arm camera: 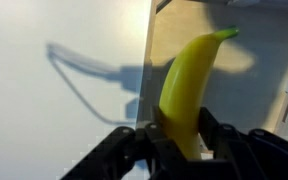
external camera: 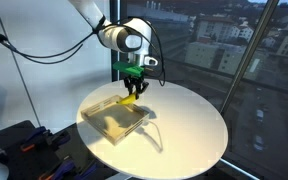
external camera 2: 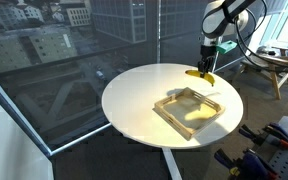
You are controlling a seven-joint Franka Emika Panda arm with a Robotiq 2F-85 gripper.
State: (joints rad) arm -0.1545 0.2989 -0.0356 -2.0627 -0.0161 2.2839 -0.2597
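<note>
A yellow banana (arm camera: 187,88) hangs in the air, and my gripper (arm camera: 184,135) is shut on its middle with a finger on each side. In both exterior views the banana (external camera: 130,97) (external camera 2: 201,75) hangs just under the gripper (external camera: 134,78) (external camera 2: 207,55), above the round white table (external camera: 189,135) (external camera 2: 134,100). A shallow wooden tray (external camera: 114,118) (external camera 2: 189,110) lies on the table below it. The banana hangs over the tray's far edge. In the wrist view the tray's floor (arm camera: 234,60) shows behind the banana.
Tall windows (external camera 2: 54,50) with a city view surround the table. Dark equipment with orange parts (external camera: 24,145) (external camera 2: 269,145) sits beside the table. A chair (external camera 2: 274,65) stands behind the arm. The tray throws a shadow on the tabletop (arm camera: 84,70).
</note>
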